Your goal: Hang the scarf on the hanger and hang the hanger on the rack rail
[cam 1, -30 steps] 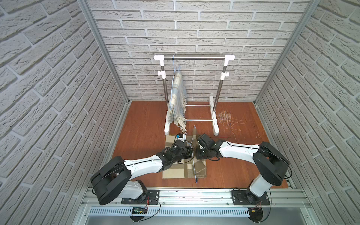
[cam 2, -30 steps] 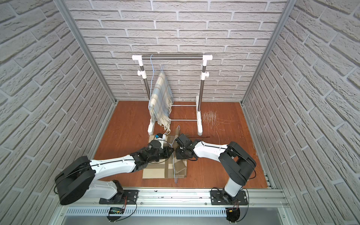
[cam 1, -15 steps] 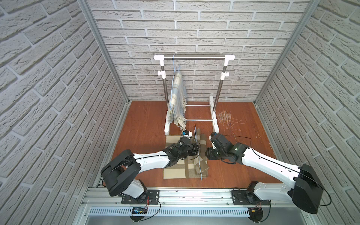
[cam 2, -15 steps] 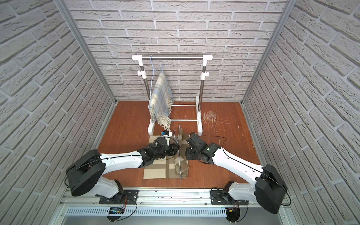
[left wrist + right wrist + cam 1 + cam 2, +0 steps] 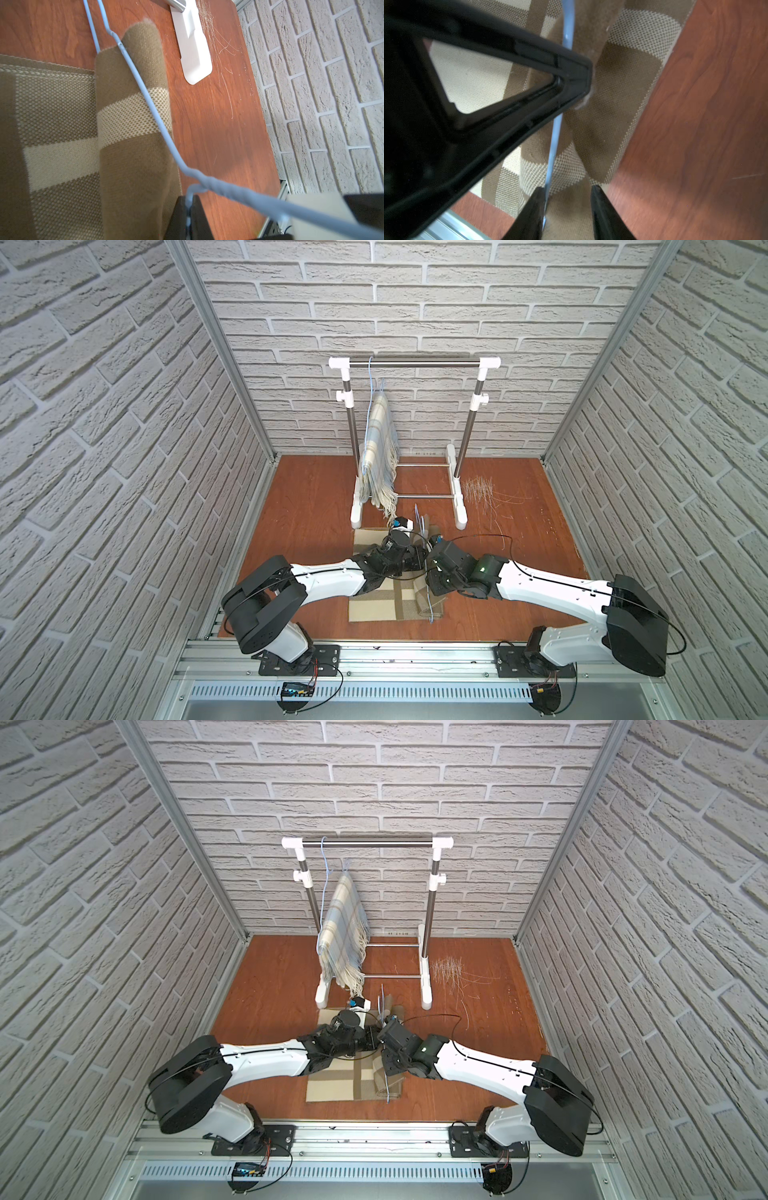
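Note:
A brown and beige checked scarf (image 5: 374, 605) (image 5: 332, 1088) lies flat on the wooden floor. Its right edge (image 5: 128, 116) is folded over the lower wire of a light blue wire hanger (image 5: 151, 112) (image 5: 553, 143). My left gripper (image 5: 188, 199) (image 5: 411, 562) is shut on the hanger's wire near its twisted neck. My right gripper (image 5: 568, 188) (image 5: 432, 570) stands open over the fold (image 5: 616, 83). The hanger's wire runs beside one of its fingers, and nothing is gripped. A left finger (image 5: 508, 93) fills much of the right wrist view.
At the back stands a white and steel rack (image 5: 415, 363), where a pale plaid scarf (image 5: 380, 448) hangs on another blue hanger. Its white feet (image 5: 459, 510) (image 5: 193, 52) stand just beyond the floor scarf. Loose threads (image 5: 478, 489) lie to the right. Brick walls close in on three sides.
My right gripper has opened, swung out to the right, then come back beside the left gripper, lower along the fold. The left gripper keeps its hold on the hanger.

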Robot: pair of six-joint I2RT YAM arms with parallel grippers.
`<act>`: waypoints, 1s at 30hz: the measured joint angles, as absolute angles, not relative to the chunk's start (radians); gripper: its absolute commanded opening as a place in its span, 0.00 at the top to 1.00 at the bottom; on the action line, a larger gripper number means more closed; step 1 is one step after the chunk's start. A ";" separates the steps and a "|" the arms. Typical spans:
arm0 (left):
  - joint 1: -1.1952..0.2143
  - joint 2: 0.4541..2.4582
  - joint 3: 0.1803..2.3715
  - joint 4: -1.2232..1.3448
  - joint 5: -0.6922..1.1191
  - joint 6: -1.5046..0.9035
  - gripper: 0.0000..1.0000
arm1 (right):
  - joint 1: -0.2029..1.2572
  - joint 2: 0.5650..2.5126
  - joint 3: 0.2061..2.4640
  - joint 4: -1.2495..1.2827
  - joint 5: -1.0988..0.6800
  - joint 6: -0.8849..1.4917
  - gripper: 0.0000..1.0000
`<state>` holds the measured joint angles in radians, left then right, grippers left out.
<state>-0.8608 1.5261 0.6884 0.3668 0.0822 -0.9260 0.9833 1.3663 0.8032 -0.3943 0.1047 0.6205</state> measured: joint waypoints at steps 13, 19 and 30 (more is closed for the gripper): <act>-0.852 1.527 0.702 0.336 0.088 -0.906 1.00 | 0.997 1.429 0.826 -0.292 0.165 0.632 0.88; -0.839 1.512 0.702 0.304 0.072 -0.898 0.96 | 0.997 1.449 0.827 -0.255 0.173 0.661 0.97; -0.845 1.259 0.677 0.115 0.029 -0.855 0.43 | 1.000 1.443 0.826 -0.249 0.186 0.691 0.97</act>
